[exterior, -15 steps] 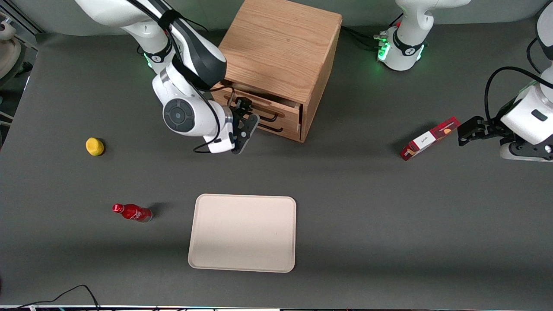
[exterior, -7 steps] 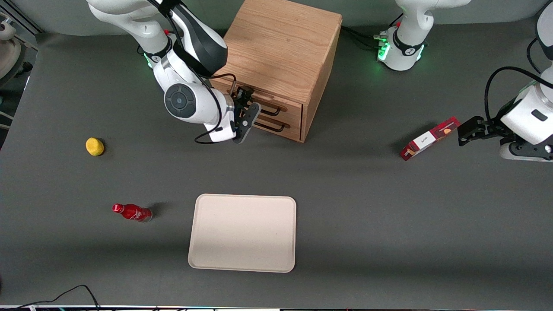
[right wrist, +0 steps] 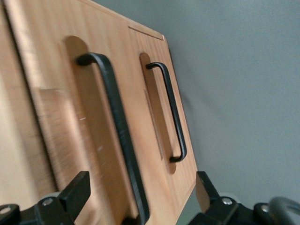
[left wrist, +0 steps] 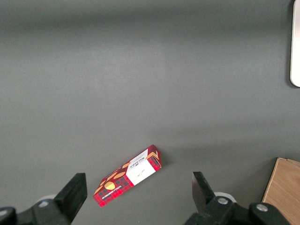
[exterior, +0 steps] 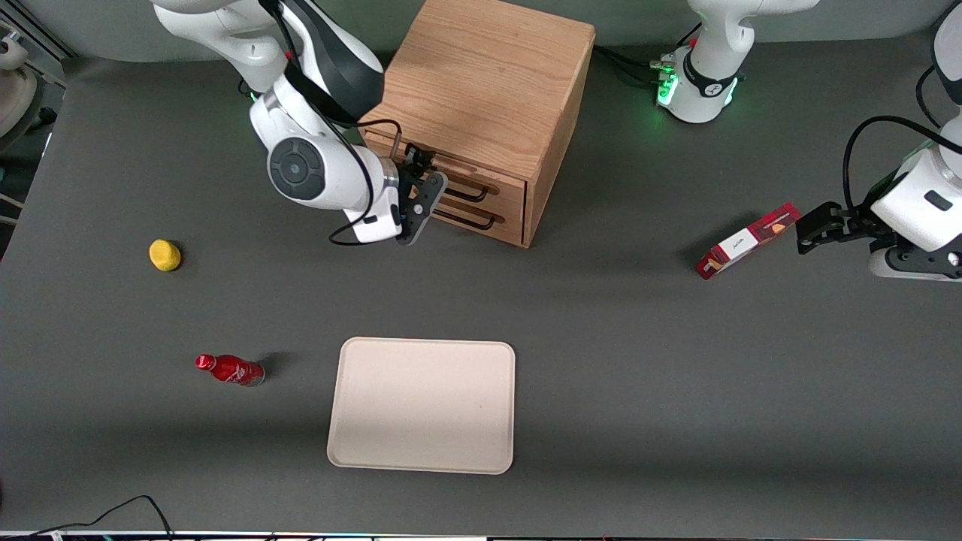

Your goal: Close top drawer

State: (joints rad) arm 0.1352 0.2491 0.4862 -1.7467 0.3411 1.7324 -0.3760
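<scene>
The wooden cabinet stands at the table's back. Its top drawer sits pushed in, its front about flush with the lower drawer. My right gripper is open and sits right at the top drawer's front, at the working-arm end of its black wire handle. In the right wrist view the gripper straddles that handle close to the drawer front; the lower drawer's handle shows beside it. The jaws hold nothing.
A beige tray lies nearer the front camera. A red bottle and a yellow fruit lie toward the working arm's end. A red box lies toward the parked arm's end, also in the left wrist view.
The top drawer has slid from partly pulled out into the cabinet. My gripper moved with it toward the cabinet, away from the front camera.
</scene>
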